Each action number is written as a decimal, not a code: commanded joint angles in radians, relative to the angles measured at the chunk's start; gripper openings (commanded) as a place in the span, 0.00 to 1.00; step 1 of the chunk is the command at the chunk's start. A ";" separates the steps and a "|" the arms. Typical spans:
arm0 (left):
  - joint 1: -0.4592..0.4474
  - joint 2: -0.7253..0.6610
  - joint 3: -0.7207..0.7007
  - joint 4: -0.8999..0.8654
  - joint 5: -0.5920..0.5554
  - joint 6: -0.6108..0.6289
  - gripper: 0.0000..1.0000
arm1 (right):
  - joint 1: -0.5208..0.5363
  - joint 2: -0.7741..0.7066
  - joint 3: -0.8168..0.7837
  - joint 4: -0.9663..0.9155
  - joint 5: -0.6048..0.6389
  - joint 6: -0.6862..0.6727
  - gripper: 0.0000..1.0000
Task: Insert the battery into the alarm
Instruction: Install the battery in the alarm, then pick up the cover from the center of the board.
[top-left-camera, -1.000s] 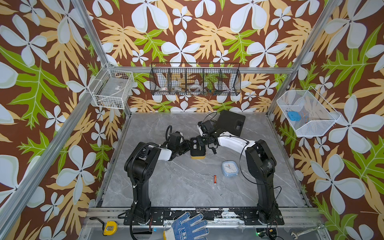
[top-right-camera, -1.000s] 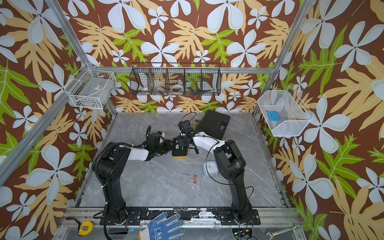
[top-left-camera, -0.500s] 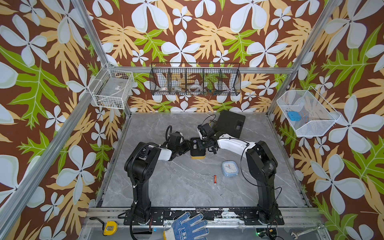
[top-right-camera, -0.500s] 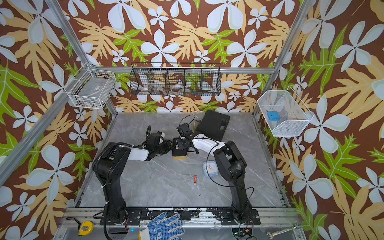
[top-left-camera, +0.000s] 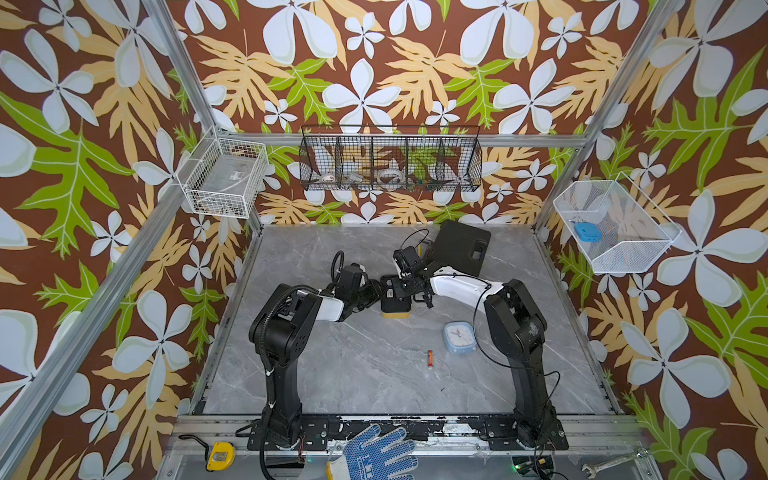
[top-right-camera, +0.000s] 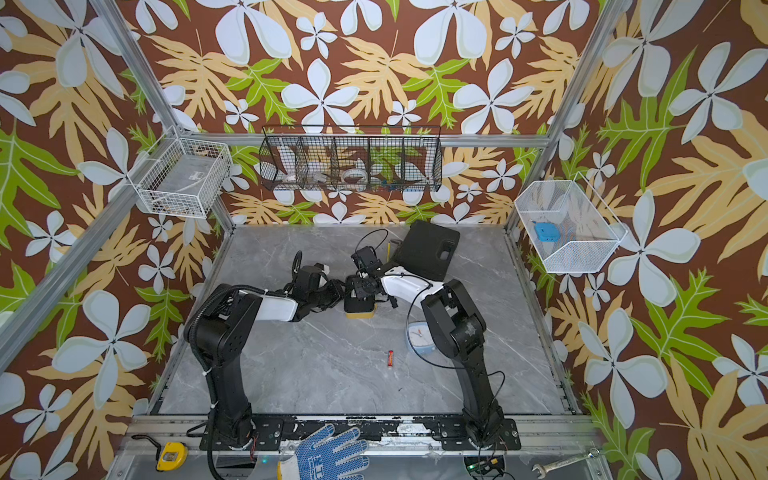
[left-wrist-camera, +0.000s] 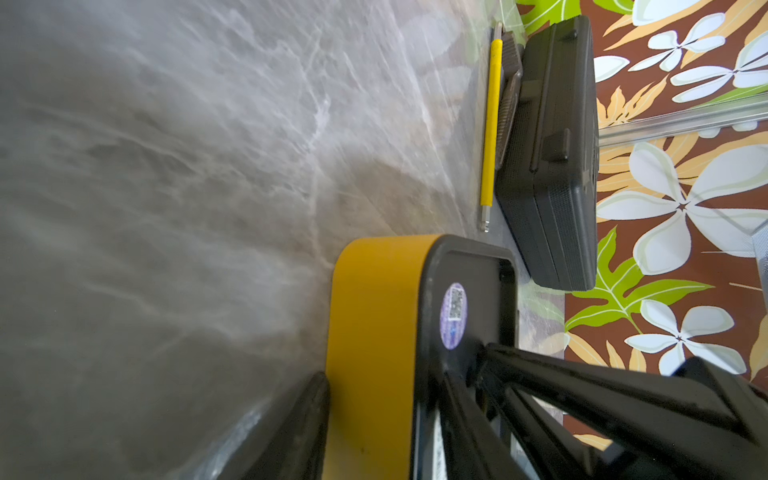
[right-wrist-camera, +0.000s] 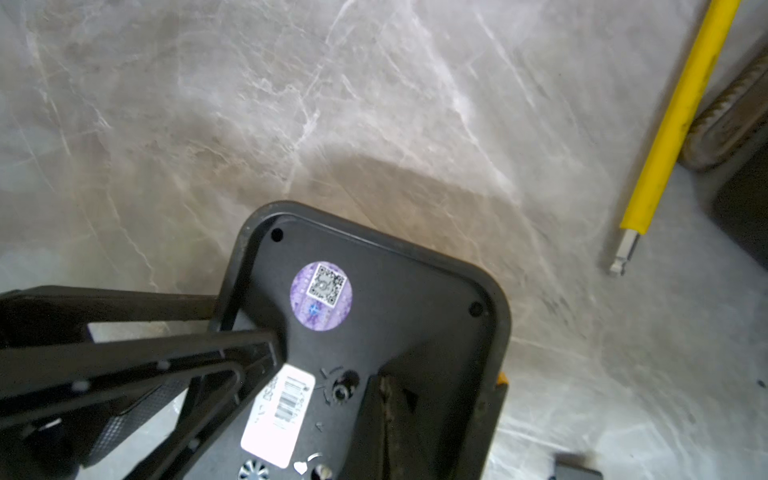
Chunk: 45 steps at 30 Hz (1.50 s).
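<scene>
Black right jaws: closed, nothing between them, fingertips (right-wrist-camera: 390, 395) down on the back of the alarm (right-wrist-camera: 374, 316), just beside a small round knob (right-wrist-camera: 340, 390). Left jaws: clamped on the alarm's rim, one of the left fingers (right-wrist-camera: 174, 353) laid over the black back, its partner at the edge by the yellow side wall. Alarm lies back-up mid-bench (top-left-camera: 332, 365), with both arms meeting over it. Battery (top-left-camera: 430, 358) not picked up. It lies loose toward the front of the bench, well apart from the alarm and near a blue clock (top-left-camera: 459, 337).

Likely step: getting the battery bay open. No open bay shows on the visible part of the back.
- Left clamp must be firm so the alarm doesn't skate.
- Right tip should work the cover catch, not the knob, with light force.
- After that, fetch the battery with a pinch at mid-body.
- Match its ends to the bay marks before seating it.

Containers:
- Black case (top-left-camera: 461, 248) at the back of the bench is shut, contents hidden. A yellow-handled tool (left-wrist-camera: 490, 124) lies just beside it.
- White wire basket (top-left-camera: 216, 203) on the left frame holds a pale flat pack; can't tell what it is.
- Black wire rack (top-left-camera: 473, 162) on the back wall has several compartments. It holds tape rolls and small bits too small to name.
- White mesh basket (top-left-camera: 623, 257) on the right holds one small blue item (top-left-camera: 587, 232).
</scene>
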 joint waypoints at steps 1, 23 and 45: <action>-0.003 0.022 -0.012 -0.219 -0.061 0.011 0.44 | 0.001 0.026 -0.034 -0.111 -0.036 0.020 0.00; -0.026 -0.032 -0.021 -0.191 -0.063 -0.026 0.46 | -0.263 -0.263 -0.195 -0.037 -0.249 -0.173 0.34; -0.028 -0.029 -0.010 -0.230 -0.064 -0.018 0.46 | -0.324 -0.132 -0.228 -0.044 -0.399 -0.231 0.31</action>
